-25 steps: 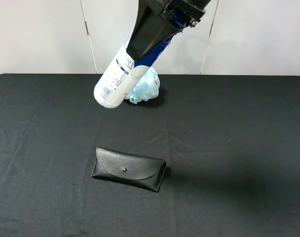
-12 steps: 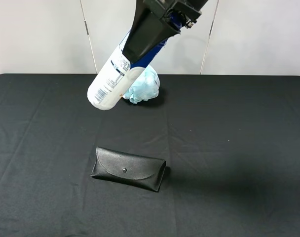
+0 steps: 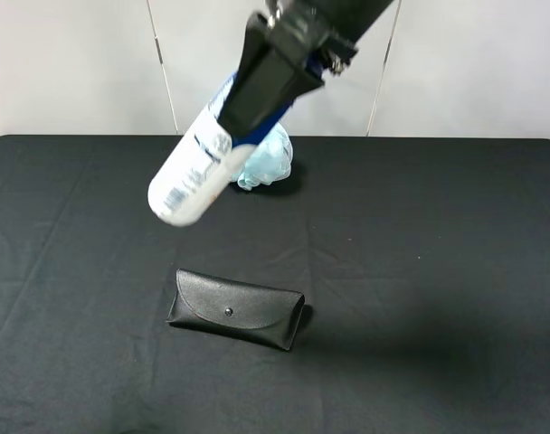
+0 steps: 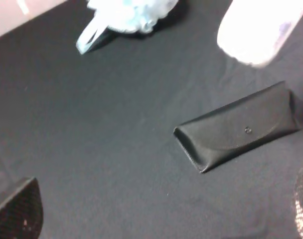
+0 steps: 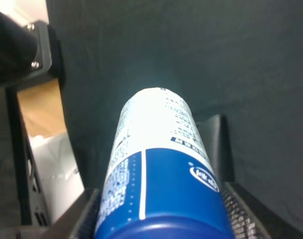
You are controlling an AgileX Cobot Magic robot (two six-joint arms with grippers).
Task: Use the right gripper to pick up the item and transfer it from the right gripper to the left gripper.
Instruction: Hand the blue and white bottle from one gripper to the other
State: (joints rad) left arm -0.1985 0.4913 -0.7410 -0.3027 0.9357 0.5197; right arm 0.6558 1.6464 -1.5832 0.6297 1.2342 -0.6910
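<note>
The item (image 3: 192, 172), a white bottle with a blue upper part, hangs tilted high above the table, its white base pointing down and to the left. My right gripper (image 3: 273, 77) is shut on its blue end; in the right wrist view the item (image 5: 159, 149) sits between the two fingers (image 5: 84, 219). In the left wrist view the item's base (image 4: 258, 27) shows blurred, well ahead of my left gripper (image 4: 159, 214). That gripper stands open and empty, with only its fingertips (image 4: 17, 211) in sight. The exterior high view does not show the left gripper.
A black glasses case (image 3: 237, 309) lies flat on the black tablecloth (image 3: 438, 253), below the hanging item. A pale blue mesh pouf (image 3: 273, 155) sits at the table's far edge behind the item. Both appear in the left wrist view, the case (image 4: 238, 132) and the pouf (image 4: 129, 12).
The right gripper has swung the item to the left. Its white base now hangs further left and slightly lower, and it looks blurred. Case and pouf have not moved.
</note>
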